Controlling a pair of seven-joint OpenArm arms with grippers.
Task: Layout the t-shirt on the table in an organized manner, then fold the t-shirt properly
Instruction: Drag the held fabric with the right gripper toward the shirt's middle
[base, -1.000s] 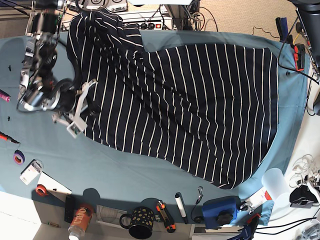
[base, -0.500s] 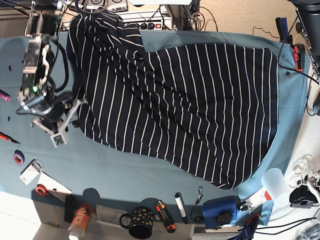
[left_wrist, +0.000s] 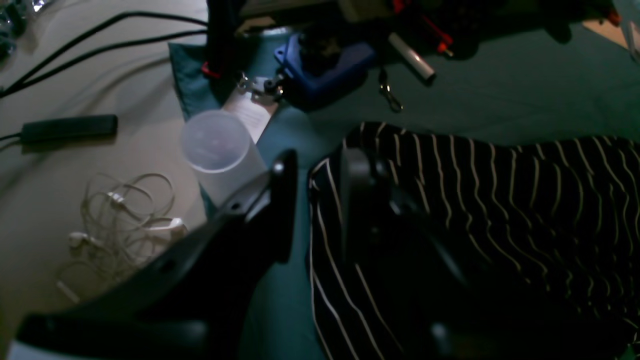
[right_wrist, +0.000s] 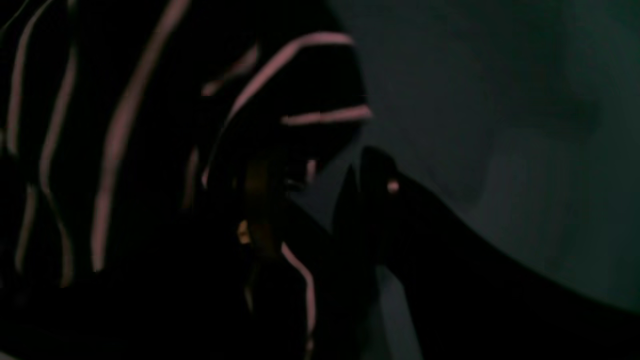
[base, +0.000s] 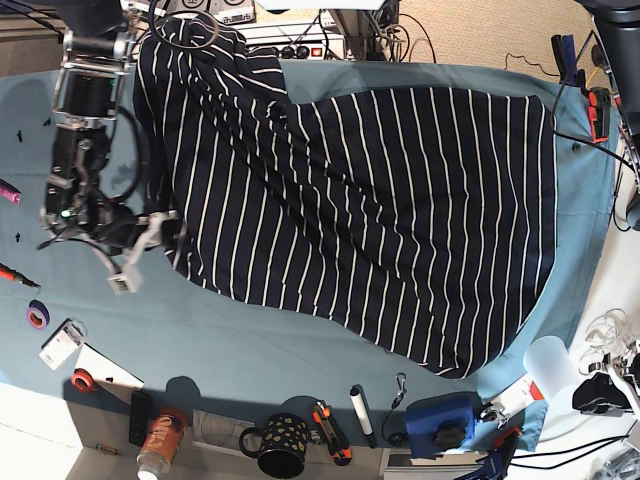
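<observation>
Right pincer (base: 140, 250) gapes, one finger under the t-shirt (base: 380, 210) edge; left pincer's state unclear

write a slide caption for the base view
Striped t-shirt spread across the teal table, right gripper at its sleeve edge.

Beyond the far edge of the work surface runs a beige carpeted floor (base: 480, 30), crossed by loose black cables (base: 410, 35) and a power strip (base: 300, 50) with a red switch. To the side, a pale off-white surface (left_wrist: 75, 165) carries a translucent plastic cup (left_wrist: 215, 150), a tangle of white earphones (left_wrist: 120, 220) and a black adapter (left_wrist: 67, 127) on its lead. Light is even and bright from above in the base view, while both wrist views are dim
</observation>
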